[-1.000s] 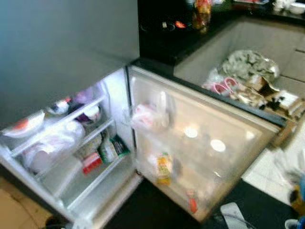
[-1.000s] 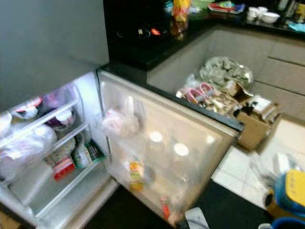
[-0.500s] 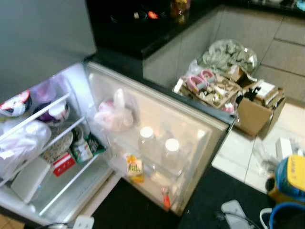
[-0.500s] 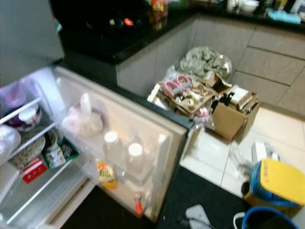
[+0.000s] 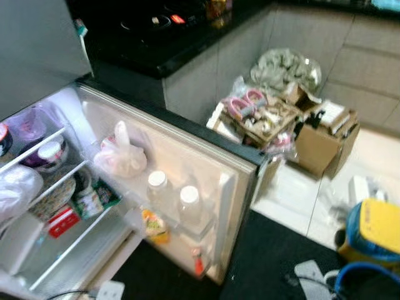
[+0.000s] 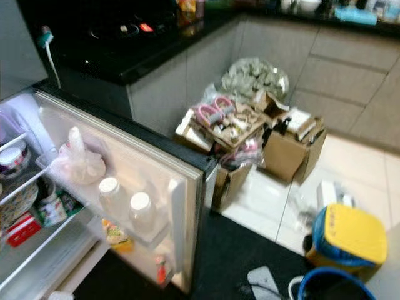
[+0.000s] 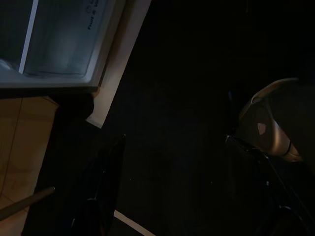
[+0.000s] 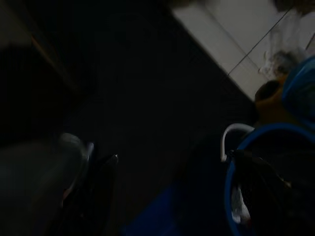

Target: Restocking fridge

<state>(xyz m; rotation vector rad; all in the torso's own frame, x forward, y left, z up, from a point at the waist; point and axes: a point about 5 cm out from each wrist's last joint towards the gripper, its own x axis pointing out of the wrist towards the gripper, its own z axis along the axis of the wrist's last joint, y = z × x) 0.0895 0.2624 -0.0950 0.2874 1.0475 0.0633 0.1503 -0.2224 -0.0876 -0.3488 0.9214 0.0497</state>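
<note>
Left gripper point(image 7: 172, 196) hung low over the dark mat point(image 7: 177, 98), its fingers point(image 7: 106, 191) spread apart w/ nothing between them. Right gripper point(image 8: 172, 196) likewise hung idle above the mat, fingers point(image 8: 98, 191) parted and empty, next to the rim of a blue bucket point(image 8: 256, 142).

Outward from there: the fridge point(image 5: 37, 81) stood w/ its door point(image 5: 206, 169) swung wide, presumably so shelves could be reached. Door rack held two white-capped bottles point(image 5: 172, 200) upright side by side, a knotted plastic bag point(image 5: 122, 156) above them, and an orange-labelled packet point(image 5: 153, 228) lower down. Inner shelves point(image 5: 69, 206) carried tubs, a red carton point(image 5: 64, 223) and a green-labelled jar point(image 5: 90, 200) — fairly full, so whether stocking was early or nearly over can't be judged.

Beyond the door, cardboard boxes point(image 6: 290, 150) of mixed goods sat on the tiled floor point(image 6: 350, 169) against the cabinets, near a yellow-lidded container point(image 6: 350, 234) — probably the supply.
</note>
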